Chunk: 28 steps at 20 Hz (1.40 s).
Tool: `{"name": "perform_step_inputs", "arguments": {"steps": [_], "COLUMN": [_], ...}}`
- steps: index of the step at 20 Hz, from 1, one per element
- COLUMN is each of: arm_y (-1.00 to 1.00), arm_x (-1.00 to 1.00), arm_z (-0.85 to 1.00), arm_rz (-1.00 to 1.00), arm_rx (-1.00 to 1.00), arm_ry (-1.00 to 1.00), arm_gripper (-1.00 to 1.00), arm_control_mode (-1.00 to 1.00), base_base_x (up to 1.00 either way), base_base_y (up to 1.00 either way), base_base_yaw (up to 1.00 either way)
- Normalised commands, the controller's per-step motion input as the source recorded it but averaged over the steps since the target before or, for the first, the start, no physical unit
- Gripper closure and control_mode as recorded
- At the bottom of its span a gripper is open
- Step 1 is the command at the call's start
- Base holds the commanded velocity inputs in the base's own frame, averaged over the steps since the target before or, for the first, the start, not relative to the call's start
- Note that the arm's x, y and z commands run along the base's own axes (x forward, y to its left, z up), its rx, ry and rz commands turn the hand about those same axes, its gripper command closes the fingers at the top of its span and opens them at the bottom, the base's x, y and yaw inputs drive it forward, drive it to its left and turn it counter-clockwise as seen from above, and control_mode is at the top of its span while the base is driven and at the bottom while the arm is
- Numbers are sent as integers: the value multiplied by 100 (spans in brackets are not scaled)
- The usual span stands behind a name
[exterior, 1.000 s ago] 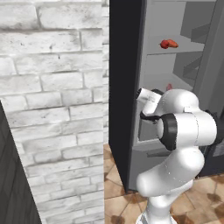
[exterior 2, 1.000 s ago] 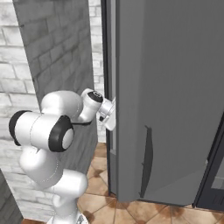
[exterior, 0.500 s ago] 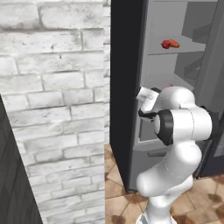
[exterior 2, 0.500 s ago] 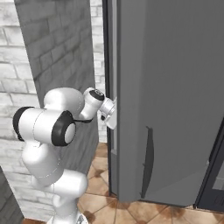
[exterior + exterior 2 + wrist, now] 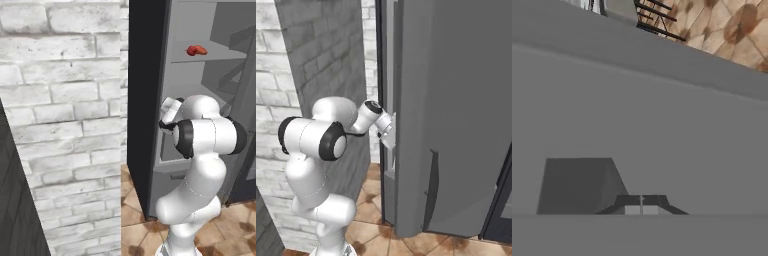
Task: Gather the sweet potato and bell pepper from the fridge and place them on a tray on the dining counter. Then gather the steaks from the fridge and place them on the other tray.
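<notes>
- One red item, likely the bell pepper (image 5: 196, 50), lies on an upper shelf of the fridge (image 5: 200, 90), at the upper right of the left base frame.
- The sweet potato lies beside it, but no steak can be made out on the shelves that show.
- Mid-frame in the right base view, the gripper (image 5: 390, 134) sits at the edge of the door (image 5: 456, 100), which stands partly open.
- At the bottom centre of the hand frame, the fingertips (image 5: 632, 210) touch each other, so the jaws are together and hold nothing, close to a plain grey surface.
- Judged step: opening the fridge, before any gathering; nothing is on a tray yet.
- Next move, as I judge it: push the door wider, pull the hand clear, part the jaws, and reach up to the pepper's shelf.
</notes>
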Motion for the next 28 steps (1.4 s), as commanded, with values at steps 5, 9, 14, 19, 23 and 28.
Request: {"name": "perform_step_inputs", "arguments": {"steps": [5,9,14,19,23,28], "arm_y": [-100,-100,-100,-100,-100,-100], "arm_x": [-29,-27,-4,2,15,23], "arm_z": [-20,-26,-22,-23,-33,-40], "arm_rz": [-21,-13,-1,0,0,0], "arm_rx": [0,0,4,5,12,19], "arm_ry": [5,5,6,8,1,3], "arm_gripper": [100,100,100,100,100,100], "arm_control_mode": [-100,-100,-100,-100,-100,-100], "base_base_x": [0,0,0,0,0,0], "base_base_y": [0,0,0,0,0,0], "base_base_yaw": [0,0,0,0,0,0]}}
